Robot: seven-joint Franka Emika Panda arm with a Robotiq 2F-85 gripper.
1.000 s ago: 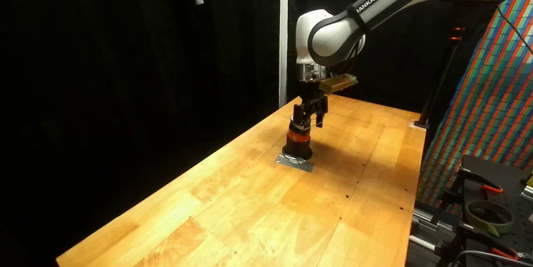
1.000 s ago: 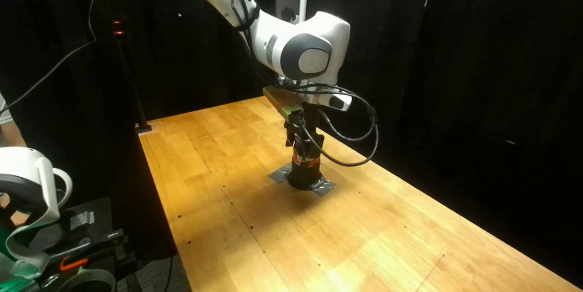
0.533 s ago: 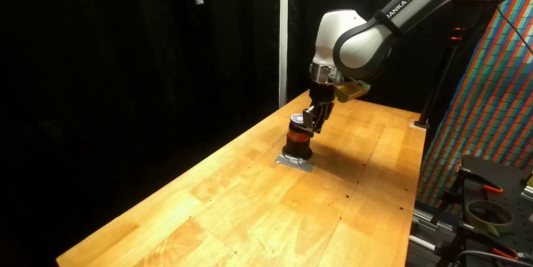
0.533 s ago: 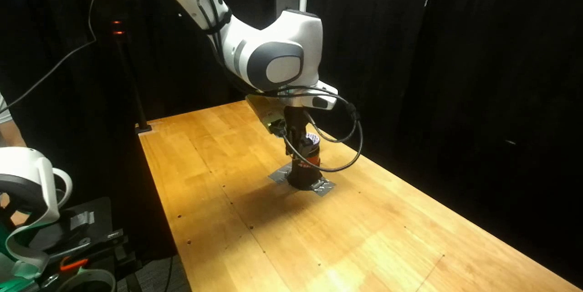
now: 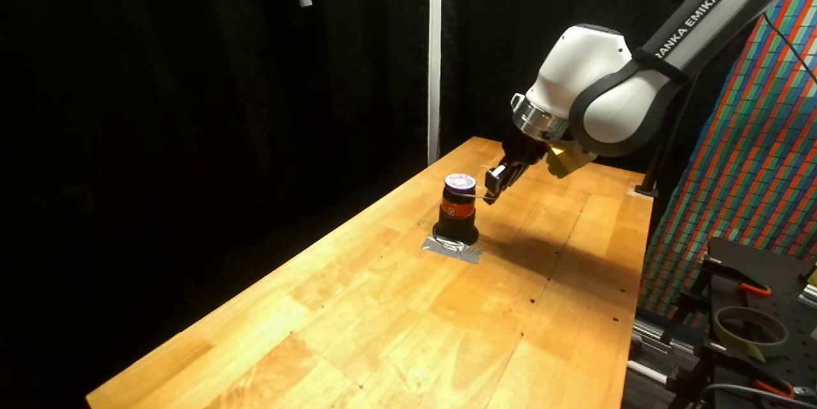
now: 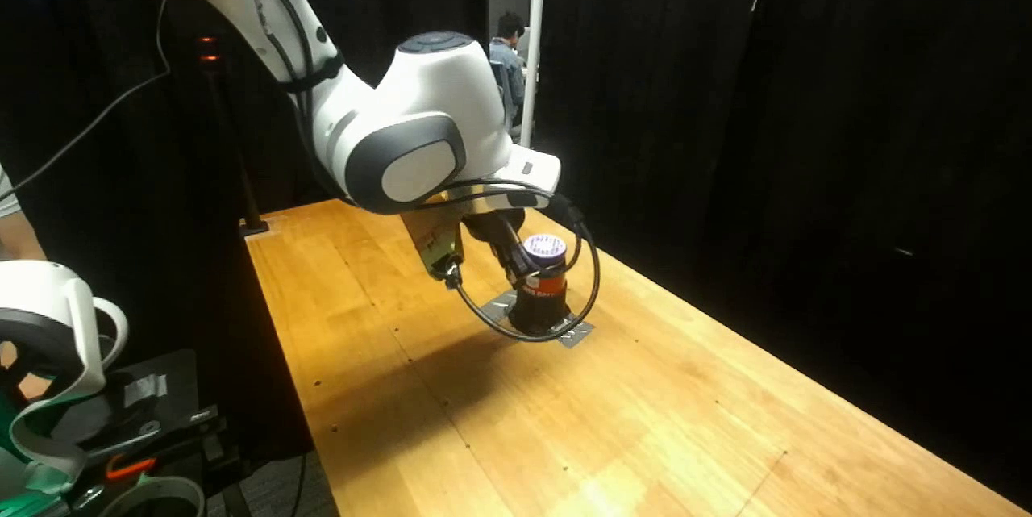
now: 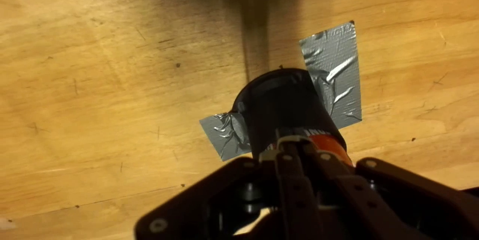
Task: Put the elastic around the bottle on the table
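The squat dark bottle (image 5: 457,229), with an orange-red band and a purple-white lettered cap, stands upright on the wooden table (image 5: 383,319). A thin pale elastic (image 5: 480,196) runs from the bottle's upper part, below the cap, across to my fingertips in an exterior view. In the wrist view the elastic (image 7: 293,137) shows as a pale loop over the fingertips, in front of the bottle (image 7: 284,101). My gripper (image 5: 493,187) is tilted beside the bottle, its fingers drawn together. The elastic's course behind the bottle is hidden.
Grey tape (image 7: 336,71) fixes the bottle's base to the table on two sides. A black cable loop (image 6: 597,291) hangs from the arm and passes in front of the bottle. A dark post (image 5: 651,166) stands at the table's far corner.
My gripper has gone from straddling the bottle's top, fingers apart, to beside it, tilting as the arm swung back. Its fingers have come together. The cap is uncovered; the bottle stayed put.
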